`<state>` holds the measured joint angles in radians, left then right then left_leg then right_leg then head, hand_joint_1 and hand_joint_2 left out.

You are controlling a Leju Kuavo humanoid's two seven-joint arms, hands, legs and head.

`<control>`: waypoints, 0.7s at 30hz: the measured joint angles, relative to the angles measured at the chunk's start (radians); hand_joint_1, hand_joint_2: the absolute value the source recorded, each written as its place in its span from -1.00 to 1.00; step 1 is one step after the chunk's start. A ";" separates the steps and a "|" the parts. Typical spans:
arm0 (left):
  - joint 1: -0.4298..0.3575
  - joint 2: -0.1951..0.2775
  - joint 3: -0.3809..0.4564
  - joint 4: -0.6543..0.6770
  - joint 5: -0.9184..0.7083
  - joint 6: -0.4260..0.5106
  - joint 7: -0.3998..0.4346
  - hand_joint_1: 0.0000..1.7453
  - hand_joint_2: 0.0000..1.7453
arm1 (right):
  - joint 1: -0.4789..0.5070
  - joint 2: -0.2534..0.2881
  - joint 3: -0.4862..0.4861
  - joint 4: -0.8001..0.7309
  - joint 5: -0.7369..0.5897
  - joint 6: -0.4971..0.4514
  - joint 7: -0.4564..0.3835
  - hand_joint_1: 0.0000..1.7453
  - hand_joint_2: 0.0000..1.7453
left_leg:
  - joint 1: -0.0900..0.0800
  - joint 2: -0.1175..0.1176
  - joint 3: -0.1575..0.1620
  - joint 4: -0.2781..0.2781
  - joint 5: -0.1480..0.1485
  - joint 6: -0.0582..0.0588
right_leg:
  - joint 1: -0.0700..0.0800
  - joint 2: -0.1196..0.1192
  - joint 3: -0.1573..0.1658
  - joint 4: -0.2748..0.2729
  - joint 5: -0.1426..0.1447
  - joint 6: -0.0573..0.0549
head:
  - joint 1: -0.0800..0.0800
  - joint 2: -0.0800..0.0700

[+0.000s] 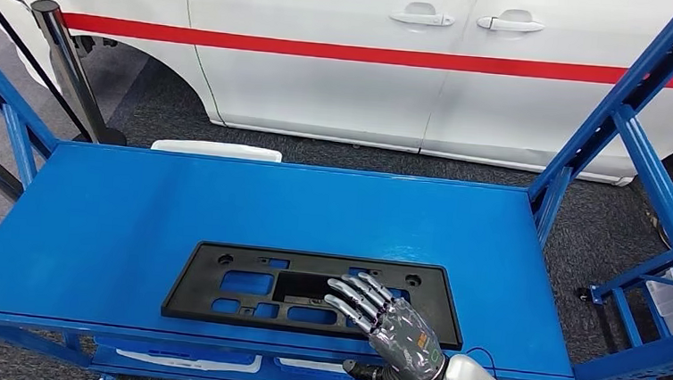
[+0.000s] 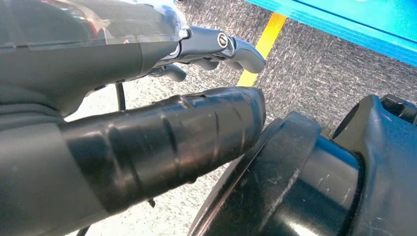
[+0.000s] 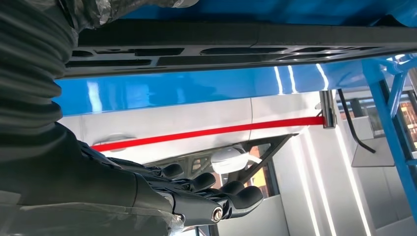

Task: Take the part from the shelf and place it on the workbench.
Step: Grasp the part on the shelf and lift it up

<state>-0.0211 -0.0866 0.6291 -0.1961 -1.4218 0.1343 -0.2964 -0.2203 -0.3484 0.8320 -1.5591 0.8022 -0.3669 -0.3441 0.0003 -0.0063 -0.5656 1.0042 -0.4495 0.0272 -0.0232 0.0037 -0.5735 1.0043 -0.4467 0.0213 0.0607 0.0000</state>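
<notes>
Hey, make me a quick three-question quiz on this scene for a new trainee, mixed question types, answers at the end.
1. True or false: the right hand grips the black part.
2. The part lies on: A) grey floor B) blue shelf C) white car
3. Fill in: the stripe along the car is ____.

Key: 1 false, the hand hovers open over the part's right end; 2 B; 3 red.

Bare blue shelf top surrounds the flat black part; blue uprights flank its ends.
</notes>
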 joint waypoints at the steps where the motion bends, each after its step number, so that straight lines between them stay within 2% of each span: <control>1: 0.000 0.000 0.000 0.000 0.000 0.000 0.000 -1.00 -1.00 | 0.000 0.000 0.000 0.000 0.000 0.000 0.000 -1.00 1.00 | 0.000 0.000 0.000 0.000 0.000 0.000 | 0.000 0.000 0.000 0.000 0.000 0.000 | 0.000 0.000; 13: 0.000 0.000 0.000 0.000 0.000 0.000 0.000 -1.00 -1.00 | 0.000 0.000 0.000 0.000 0.002 0.000 0.003 -1.00 1.00 | 0.000 0.000 0.000 0.000 0.000 0.000 | 0.000 0.000 0.000 0.000 0.000 0.000 | 0.000 0.000; 15: 0.000 0.000 0.001 0.000 0.000 0.001 0.000 -1.00 -1.00 | 0.001 -0.004 -0.001 0.000 0.058 -0.004 0.059 -1.00 1.00 | 0.000 0.000 0.000 0.000 0.000 0.000 | 0.000 0.000 0.000 0.000 0.000 0.000 | 0.000 0.000; 18: 0.001 -0.001 0.002 0.000 0.001 0.007 0.002 -1.00 -1.00 | 0.003 -0.024 -0.018 0.008 0.202 -0.027 0.216 -1.00 1.00 | 0.000 0.000 0.000 0.000 0.000 0.000 | 0.000 -0.001 0.000 0.000 0.000 0.000 | 0.000 0.000; 21: 0.004 -0.001 0.004 0.000 0.001 0.011 0.004 -1.00 -1.00 | 0.007 -0.045 -0.045 0.019 0.228 -0.047 0.243 -1.00 1.00 | 0.000 0.000 0.000 0.000 0.000 0.000 | 0.000 -0.001 0.000 0.000 0.000 0.000 | 0.000 0.000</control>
<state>-0.0169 -0.0877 0.6329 -0.1962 -1.4208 0.1449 -0.2928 -0.2132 -0.3933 0.7869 -1.5399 1.0306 -0.4134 -0.1016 0.0001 -0.0065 -0.5657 1.0043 -0.4495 0.0273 -0.0235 0.0031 -0.5734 1.0042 -0.4467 0.0214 0.0607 0.0000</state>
